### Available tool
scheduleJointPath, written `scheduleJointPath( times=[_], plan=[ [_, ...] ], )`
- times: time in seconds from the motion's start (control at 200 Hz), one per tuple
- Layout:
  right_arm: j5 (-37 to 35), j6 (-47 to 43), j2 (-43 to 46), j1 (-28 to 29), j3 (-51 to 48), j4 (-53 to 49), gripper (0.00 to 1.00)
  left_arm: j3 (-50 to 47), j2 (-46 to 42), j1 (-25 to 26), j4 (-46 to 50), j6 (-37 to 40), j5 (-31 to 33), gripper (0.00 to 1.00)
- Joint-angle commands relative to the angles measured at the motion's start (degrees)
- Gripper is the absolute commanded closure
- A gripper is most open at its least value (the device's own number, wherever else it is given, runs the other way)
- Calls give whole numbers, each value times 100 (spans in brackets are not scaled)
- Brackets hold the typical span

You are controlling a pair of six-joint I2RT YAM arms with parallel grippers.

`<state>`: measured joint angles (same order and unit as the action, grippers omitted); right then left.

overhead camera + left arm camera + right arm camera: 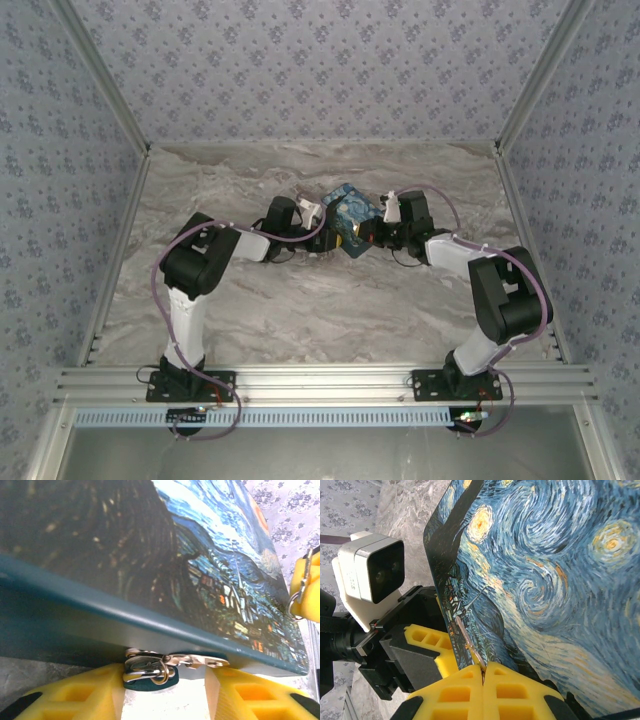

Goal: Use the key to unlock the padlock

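The padlock [150, 684], with a small blue body and a silvery shackle, hangs from a metal hasp [200, 660] under the front edge of the starry-night box [150, 555]. My left gripper [165, 685] is open; the padlock sits between its yellow fingers [85, 695], close against the left one. My right gripper [482, 669] is shut on the key [469, 642], a thin grey metal strip sticking out along the box's painted side [545, 580]. In the top view, the left gripper [322, 236] and right gripper [370, 234] meet at the box [350, 208].
The box stands tilted on the marble table [300, 310] near its middle. The left wrist camera [370, 567] and left fingers [427, 637] are close beside the right gripper. Patterned walls [320, 70] enclose the table on three sides.
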<state>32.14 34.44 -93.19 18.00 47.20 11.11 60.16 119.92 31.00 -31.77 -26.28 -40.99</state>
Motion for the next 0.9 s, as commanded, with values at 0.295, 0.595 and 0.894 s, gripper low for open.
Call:
scheduleJointPath(
  times=[0.295,0.595,0.894],
  plan=[
    [-147,-115,-107,115,122,-257,100,13,205,154,130,-219,274,60],
    [-152,-108,-114,135,127,-232,100,41,194,178,145,-286,340,67],
    [-151,-128,59,143,200,-206,100,-52,19,187,30,-462,381,72]
  ],
)
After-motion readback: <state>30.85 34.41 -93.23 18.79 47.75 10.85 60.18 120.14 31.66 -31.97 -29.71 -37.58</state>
